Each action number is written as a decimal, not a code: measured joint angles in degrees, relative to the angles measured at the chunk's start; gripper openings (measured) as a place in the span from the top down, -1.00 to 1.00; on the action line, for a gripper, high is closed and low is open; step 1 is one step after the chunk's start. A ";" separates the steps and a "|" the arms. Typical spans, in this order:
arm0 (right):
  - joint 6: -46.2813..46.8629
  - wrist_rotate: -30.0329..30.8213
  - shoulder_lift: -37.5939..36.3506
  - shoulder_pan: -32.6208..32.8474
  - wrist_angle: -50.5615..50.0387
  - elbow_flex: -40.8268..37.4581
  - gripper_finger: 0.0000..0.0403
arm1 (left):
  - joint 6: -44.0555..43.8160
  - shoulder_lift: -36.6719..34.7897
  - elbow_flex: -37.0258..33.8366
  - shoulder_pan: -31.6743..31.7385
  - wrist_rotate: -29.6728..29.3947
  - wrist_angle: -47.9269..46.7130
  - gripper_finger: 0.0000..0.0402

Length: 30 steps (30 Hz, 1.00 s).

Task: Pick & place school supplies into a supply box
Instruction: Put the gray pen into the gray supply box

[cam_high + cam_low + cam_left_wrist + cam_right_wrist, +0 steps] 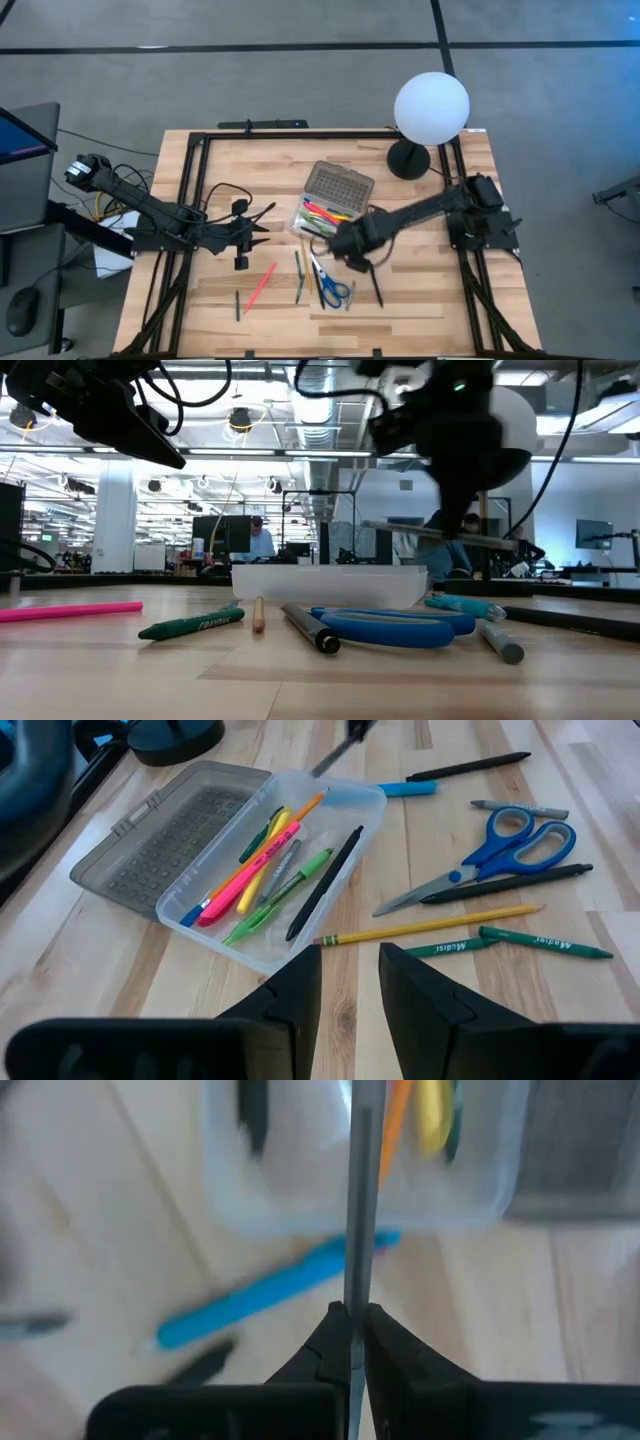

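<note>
The left claw (262,232) hovers over the light wooden counter (420,300) at the 9 o'clock side of the clear plastic supply box (330,840), its two fingers narrowly parted and holding nothing. On the counter at 6 o'clock of that claw lie one pink pen (260,286) and one short dark green pen (237,305). The box sits mid-counter with its grey dotted lid (338,189) folded open toward 12 o'clock; about seven pens and pencils lie inside, pink, yellow, orange, green, grey and black. At 6 o'clock of the box lie one yellow pencil (430,927), two green pens (545,942), one pair of blue-handled scissors (495,850) and one black pen (505,885). The right claw (350,1325) is pinched on one thin grey pen (360,1210), held just over the box's near edge above one light blue marker (270,1295).
</note>
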 joint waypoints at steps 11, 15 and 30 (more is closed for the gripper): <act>-14.19 -1.63 0.00 -10.30 6.79 0.00 0.99 | -0.17 0.00 0.00 0.00 0.02 -0.02 0.51; -17.81 -2.95 0.00 -12.48 10.14 0.00 0.99 | -0.27 0.00 0.00 0.01 0.00 -0.02 0.51; -25.12 -4.89 0.00 -14.68 19.31 0.00 0.99 | -0.24 0.00 0.00 0.00 -0.02 -0.07 0.51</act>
